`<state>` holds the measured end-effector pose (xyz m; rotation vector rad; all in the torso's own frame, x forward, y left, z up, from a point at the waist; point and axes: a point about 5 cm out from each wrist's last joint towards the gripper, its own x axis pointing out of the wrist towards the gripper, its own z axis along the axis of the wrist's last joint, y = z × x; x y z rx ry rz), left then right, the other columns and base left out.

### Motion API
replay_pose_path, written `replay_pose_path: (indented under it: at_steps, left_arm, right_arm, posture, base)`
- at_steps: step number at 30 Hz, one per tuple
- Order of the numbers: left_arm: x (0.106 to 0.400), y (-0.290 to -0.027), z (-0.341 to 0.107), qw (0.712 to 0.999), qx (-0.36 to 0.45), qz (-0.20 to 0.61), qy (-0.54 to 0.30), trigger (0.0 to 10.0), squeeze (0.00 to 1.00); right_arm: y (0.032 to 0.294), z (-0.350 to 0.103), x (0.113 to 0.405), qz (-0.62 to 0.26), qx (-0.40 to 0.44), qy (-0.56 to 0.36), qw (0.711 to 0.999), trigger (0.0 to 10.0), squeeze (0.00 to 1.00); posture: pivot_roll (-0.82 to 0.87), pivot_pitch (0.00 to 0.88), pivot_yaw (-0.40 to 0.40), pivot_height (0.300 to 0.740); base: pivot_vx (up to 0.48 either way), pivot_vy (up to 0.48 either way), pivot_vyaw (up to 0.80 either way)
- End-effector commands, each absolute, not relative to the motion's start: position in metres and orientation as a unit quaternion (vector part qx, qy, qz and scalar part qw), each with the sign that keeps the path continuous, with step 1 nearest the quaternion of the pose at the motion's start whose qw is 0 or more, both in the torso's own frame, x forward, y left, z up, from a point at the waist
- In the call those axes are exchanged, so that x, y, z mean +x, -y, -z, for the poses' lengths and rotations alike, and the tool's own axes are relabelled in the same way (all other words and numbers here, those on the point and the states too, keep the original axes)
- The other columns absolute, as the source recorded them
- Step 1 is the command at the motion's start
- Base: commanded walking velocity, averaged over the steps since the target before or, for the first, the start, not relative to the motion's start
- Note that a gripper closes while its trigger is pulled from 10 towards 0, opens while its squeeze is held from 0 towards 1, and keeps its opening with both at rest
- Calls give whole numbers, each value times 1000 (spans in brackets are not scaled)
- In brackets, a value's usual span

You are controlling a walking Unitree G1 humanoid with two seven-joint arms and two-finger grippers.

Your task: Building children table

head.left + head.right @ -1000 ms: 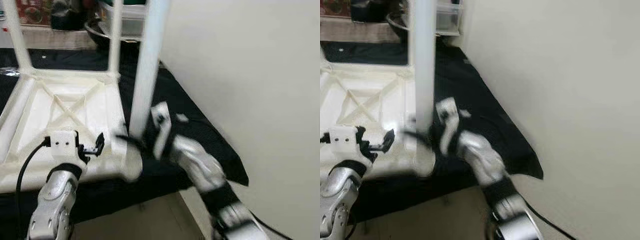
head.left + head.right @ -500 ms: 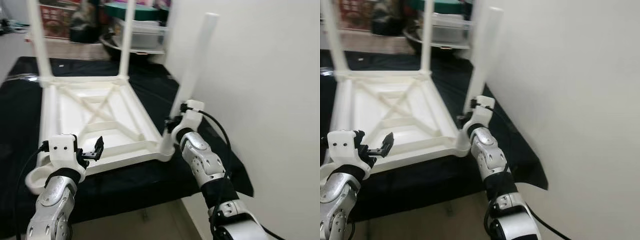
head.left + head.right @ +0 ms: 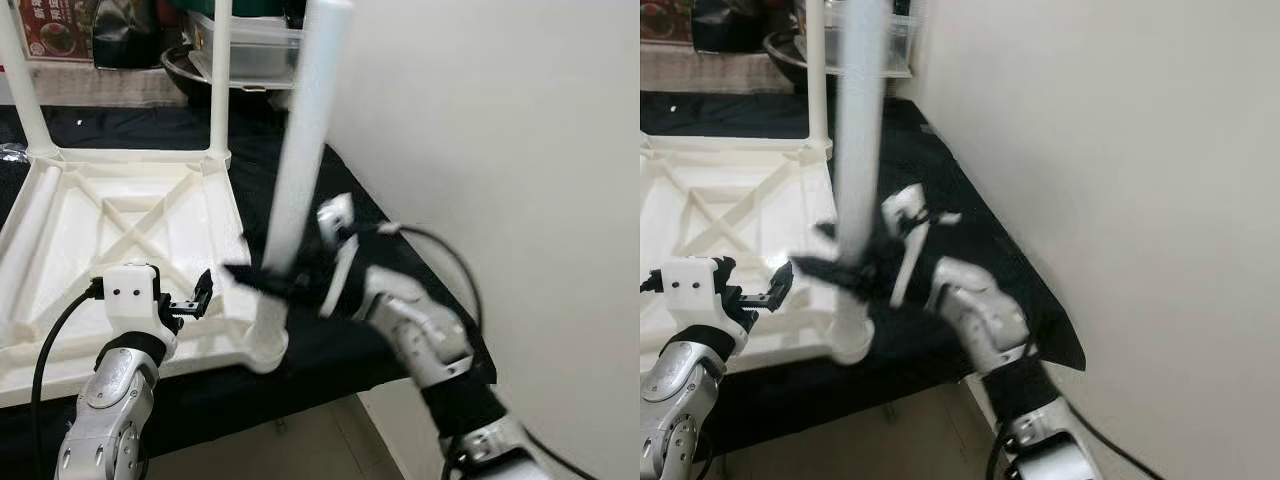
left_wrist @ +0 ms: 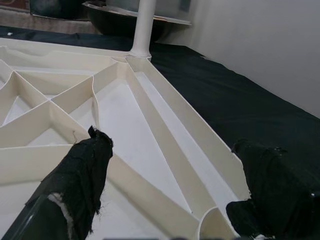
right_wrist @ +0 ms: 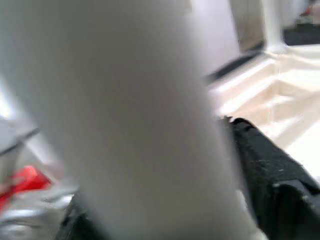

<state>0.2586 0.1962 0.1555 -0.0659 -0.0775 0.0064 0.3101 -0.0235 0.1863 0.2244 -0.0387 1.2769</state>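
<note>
Right tool clamped, left tool open.

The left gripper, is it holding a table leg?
No, the left gripper hovers open over the upturned table top, with nothing between its fingers.

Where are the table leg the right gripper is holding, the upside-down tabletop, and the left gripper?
table leg [image 3: 300,150], left eye view, mid shaft.
tabletop [image 3: 130,215], left eye view, ribbed underside.
left gripper [image 3: 195,298], left eye view, between fingertips.
</note>
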Motion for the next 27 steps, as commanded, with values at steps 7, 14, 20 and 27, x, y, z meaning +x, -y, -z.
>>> replay_pose_path:
  at_steps: [7,14,20,27]
  left_arm:
    - [257,-193,-154,999,-38,2,37,10000,0]
    - [258,-193,-154,999,-36,4,36,10000,0]
    - [258,-193,-153,999,-36,4,34,10000,0]
    - [258,-193,-152,999,-37,3,36,10000,0]
  right_arm:
    - [80,-129,367,-103,12,-158,982,0,0]
    - [74,-143,360,-98,10,-88,991,10000,0]
    - [36,-175,352,-281,110,-5,953,10000,1000]
    - [23,-203,303,-601,129,30,788,10000,0]
  posture:
    - [191,0,-192,740]
    - [182,0,-180,740]
    - [190,0,-184,740]
    - [194,0,-190,740]
  base:
    - [0,0,0]
    - [0,0,0]
    - [0,0,0]
    - [0,0,0]
